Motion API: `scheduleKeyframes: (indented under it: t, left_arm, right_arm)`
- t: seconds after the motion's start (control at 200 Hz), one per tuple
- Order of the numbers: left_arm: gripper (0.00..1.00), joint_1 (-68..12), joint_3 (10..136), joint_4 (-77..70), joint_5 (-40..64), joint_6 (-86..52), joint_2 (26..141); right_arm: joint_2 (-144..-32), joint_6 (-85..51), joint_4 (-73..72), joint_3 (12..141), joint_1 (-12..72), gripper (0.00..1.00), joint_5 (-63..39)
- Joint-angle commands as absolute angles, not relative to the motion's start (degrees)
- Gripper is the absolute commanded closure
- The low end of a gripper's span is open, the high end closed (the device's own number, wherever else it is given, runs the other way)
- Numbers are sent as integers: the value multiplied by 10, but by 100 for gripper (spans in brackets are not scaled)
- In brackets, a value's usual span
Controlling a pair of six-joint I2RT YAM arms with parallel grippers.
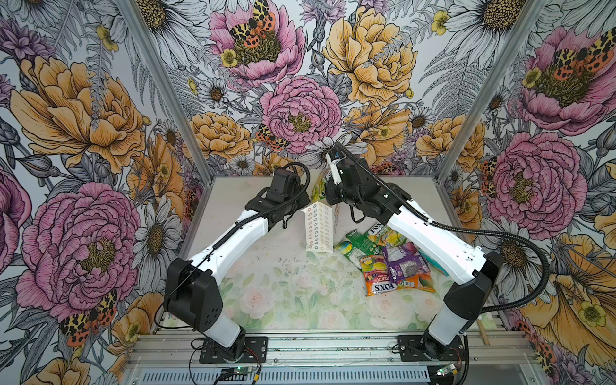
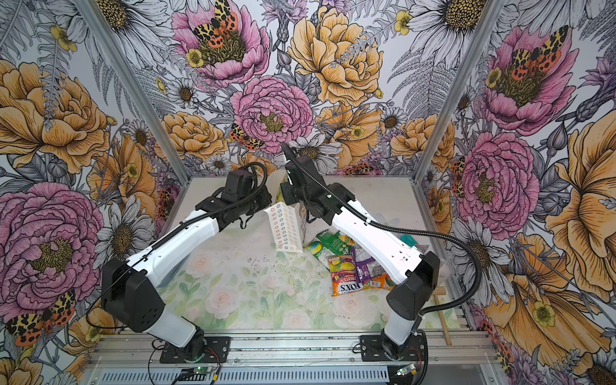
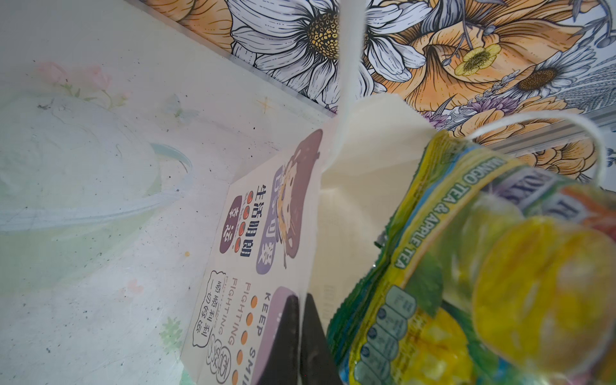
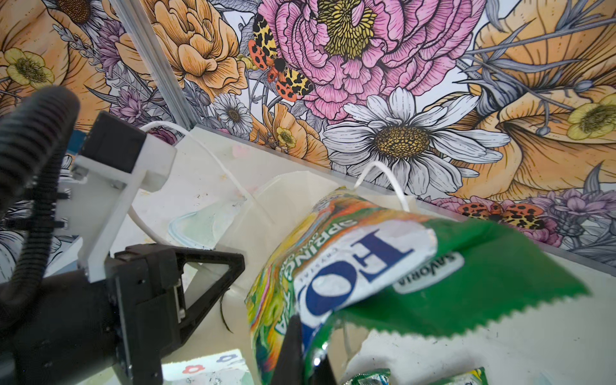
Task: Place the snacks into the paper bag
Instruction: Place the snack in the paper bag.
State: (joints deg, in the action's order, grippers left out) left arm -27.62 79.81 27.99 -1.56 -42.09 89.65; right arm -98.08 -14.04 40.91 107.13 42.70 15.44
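Note:
The white paper bag [image 1: 319,230] [image 2: 286,230] with pastel flower rings stands upright at mid-table. My left gripper [image 3: 301,300] is shut on the top edge of its cartoon-face side [image 3: 266,233]. A green and yellow snack packet [image 4: 366,260] [image 3: 466,266] hangs over the bag's open mouth [image 4: 283,200], between the white cord handles [image 4: 383,173]. My right gripper [image 4: 305,343] is shut on it. In both top views the wrists hide both sets of jaws, and only a bit of the held packet [image 1: 320,183] shows. Several more snacks [image 1: 390,260] [image 2: 350,266] lie piled to the right of the bag.
A small wooden mallet [image 2: 441,316] [image 1: 483,330] lies at the table's front right edge. The right forearm [image 1: 433,233] passes over part of the snack pile. Floral walls enclose the table at the back and both sides.

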Motion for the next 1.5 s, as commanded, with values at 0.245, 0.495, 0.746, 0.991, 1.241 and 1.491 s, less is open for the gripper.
scheduleKeyframes:
  t: [0.245,0.495,0.746,0.991,1.241,1.491]
  left_arm:
    - [100,-280,806,286,-5,-425,905]
    - [100,-281,809,286,-5,-425,907]
    - [100,-281,810,286,-5,-425,907]
    - [100,-280,797,274,4,-429,901]
    - [97,-273,773,236,30,-453,894]
    - [90,-270,778,229,32,-456,893]
  right_arm:
    - [-984,-131,411,1091,433,94,187]
    - [-984,-132,411,1095,433,86,154]
    - [-979,-134,411,1096,433,79,142]
    - [-957,-127,412,1093,431,67,133]
    - [-932,-112,429,1081,421,38,83]
    - [-910,-117,428,1062,406,35,71]
